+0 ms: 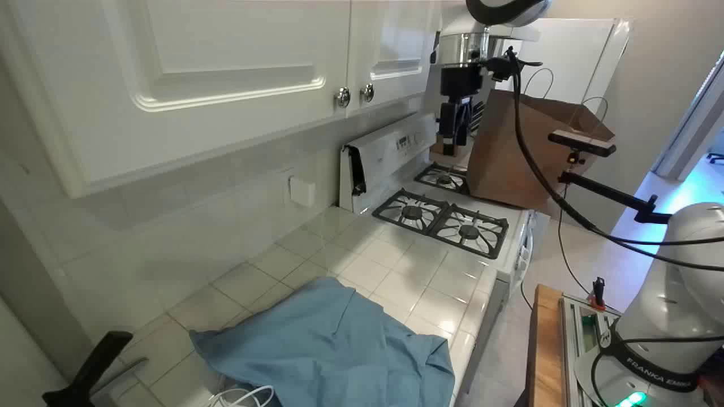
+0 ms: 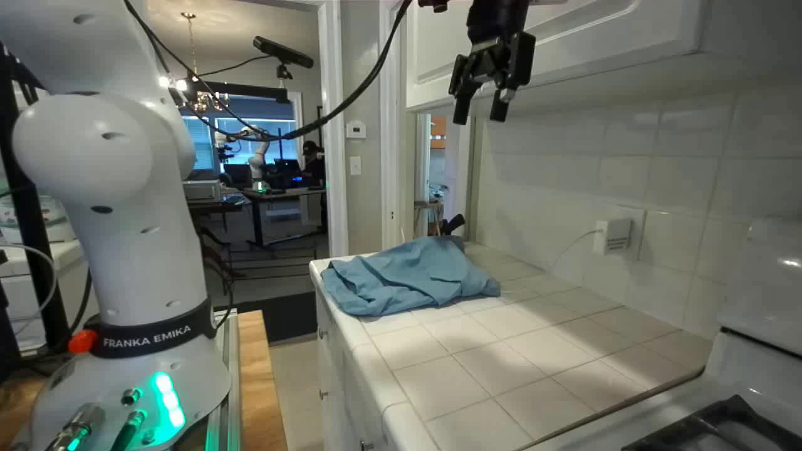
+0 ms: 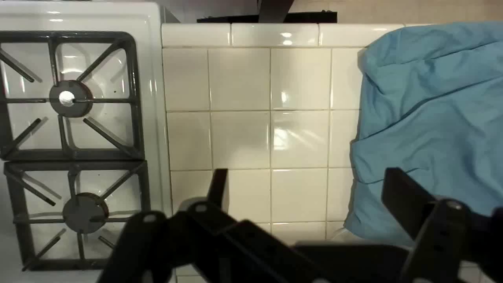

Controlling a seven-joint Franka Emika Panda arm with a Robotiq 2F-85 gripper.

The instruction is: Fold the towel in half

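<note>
No neat half-fold could be seen in the towel point(image 2: 407, 279), which was spread rumpled on the tiled table point(image 2: 501, 366), and, with the pincer point(image 2: 480, 113) parted and empty well above, the whole fold was judged yet to be made.

The arm point(image 2: 141, 250) rises upright from its base point(image 2: 113, 373), whose lights point(image 2: 169, 401) glow green. In both exterior views the black tool point(image 2: 480, 114) hangs high in the air, pointing down. In an exterior view the wrist point(image 1: 461, 50), banded in silver, stands vertically above it. In the wrist view the two black fingers point(image 3: 404, 200) reach in from the lower edge, spread well apart, left and right.
</note>
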